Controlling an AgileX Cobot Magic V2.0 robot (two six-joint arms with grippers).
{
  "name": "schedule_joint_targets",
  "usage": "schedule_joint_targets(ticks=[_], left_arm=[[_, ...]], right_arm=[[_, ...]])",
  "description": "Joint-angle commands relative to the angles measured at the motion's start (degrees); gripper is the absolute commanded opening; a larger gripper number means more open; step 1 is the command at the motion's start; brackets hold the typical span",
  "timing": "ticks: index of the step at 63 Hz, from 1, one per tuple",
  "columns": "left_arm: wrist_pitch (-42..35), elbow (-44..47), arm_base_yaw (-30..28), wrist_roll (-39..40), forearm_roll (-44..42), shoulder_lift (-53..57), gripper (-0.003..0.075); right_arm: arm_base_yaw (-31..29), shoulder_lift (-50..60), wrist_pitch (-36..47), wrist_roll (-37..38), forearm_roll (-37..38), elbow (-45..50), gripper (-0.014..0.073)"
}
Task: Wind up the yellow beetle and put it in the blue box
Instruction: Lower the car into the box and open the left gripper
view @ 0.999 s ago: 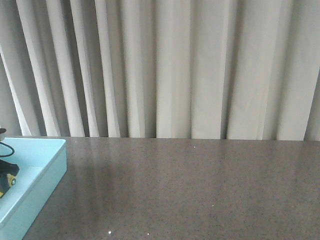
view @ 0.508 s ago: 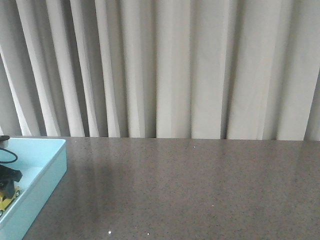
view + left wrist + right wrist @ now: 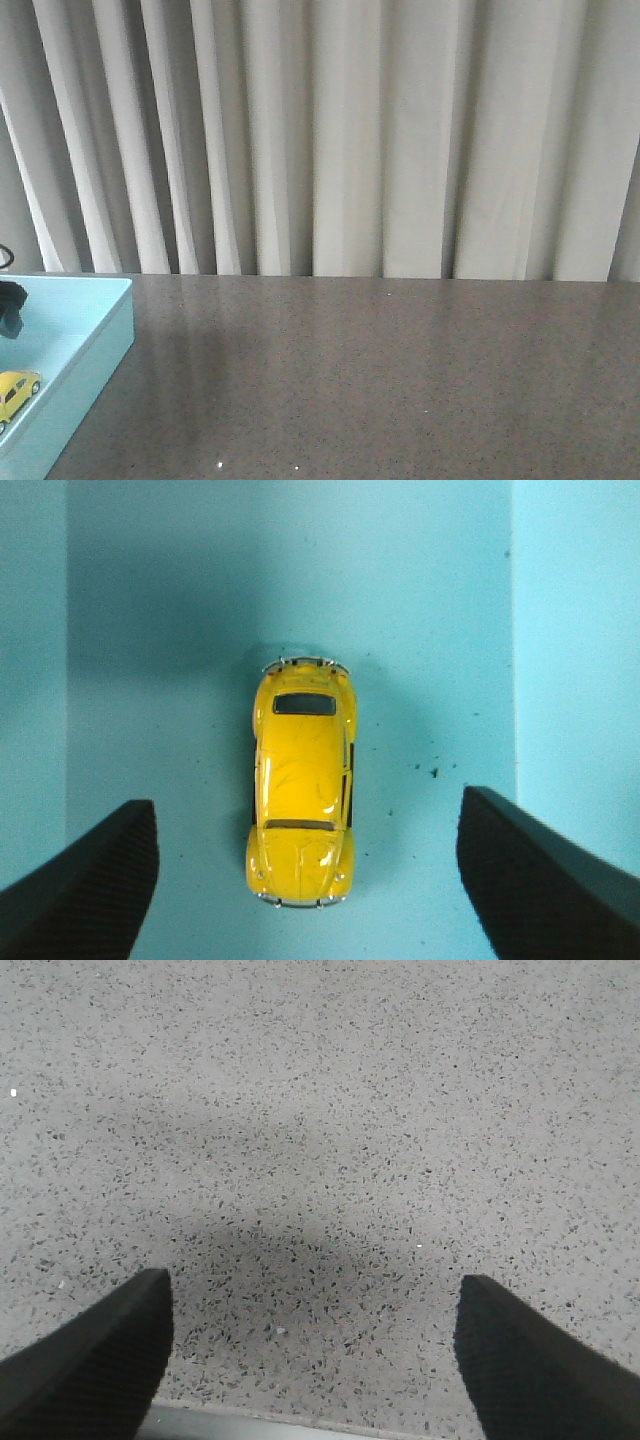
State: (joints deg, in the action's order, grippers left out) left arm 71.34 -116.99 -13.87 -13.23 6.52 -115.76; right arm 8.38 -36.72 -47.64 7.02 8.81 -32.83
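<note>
The yellow beetle (image 3: 301, 786) stands on its wheels on the floor of the blue box (image 3: 150, 630). In the front view the beetle (image 3: 16, 389) shows at the far left edge, inside the blue box (image 3: 100, 345). My left gripper (image 3: 308, 880) hangs above the car, open, its dark fingers (image 3: 90, 880) wide apart on either side and not touching it. A black tip of that gripper (image 3: 10, 305) shows above the car in the front view. My right gripper (image 3: 312, 1360) is open over bare speckled table, holding nothing.
The grey speckled table (image 3: 380, 380) runs back to a pale pleated curtain (image 3: 350, 140). The box walls (image 3: 575, 630) rise on both sides of the car. A table edge (image 3: 300, 1425) lies by the right fingers.
The left gripper has let go of the beetle and risen; the car now rests alone on the box floor, below the raised black gripper tip.
</note>
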Motion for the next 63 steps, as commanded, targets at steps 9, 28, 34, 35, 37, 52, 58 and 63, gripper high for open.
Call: schedule_joint_targets(ticks=[9, 28, 34, 35, 37, 52, 58, 63], left_arm=[[0.3, -0.8, 5.0, 0.2, 0.7, 12.2, 0.0558], [-5.6, 16.2, 13.1, 3.6, -5.1, 27.9, 0.0558], [-11.1, 25.1, 13.5, 4.8, -4.7, 34.0, 0.0558], [-11.9, 26.4, 13.5, 5.0, -4.7, 34.9, 0.0558], [-13.8, 29.1, 13.5, 5.1, -4.7, 37.2, 0.0558], [-21.9, 50.8, 13.5, 5.1, -4.7, 51.6, 0.0558], [-25.7, 58.3, 13.5, 6.5, -4.7, 57.6, 0.0557], [-29.0, 63.9, 13.5, 7.5, -4.7, 61.8, 0.0557]], right_arm=[[0.0, 0.0, 3.0, -0.1, 1.1, -1.3, 0.0561], [0.0, 0.0, 3.0, -0.1, 1.1, -1.3, 0.0561], [0.0, 0.0, 3.0, -0.1, 1.1, -1.3, 0.0561], [0.0, 0.0, 3.0, -0.1, 1.1, -1.3, 0.0561], [0.0, 0.0, 2.9, -0.1, 1.1, -1.3, 0.0561], [0.0, 0.0, 2.9, -0.1, 1.1, -1.3, 0.0561], [0.0, 0.0, 2.9, -0.1, 1.1, -1.3, 0.0561], [0.0, 0.0, 2.9, -0.1, 1.1, -1.3, 0.0561]])
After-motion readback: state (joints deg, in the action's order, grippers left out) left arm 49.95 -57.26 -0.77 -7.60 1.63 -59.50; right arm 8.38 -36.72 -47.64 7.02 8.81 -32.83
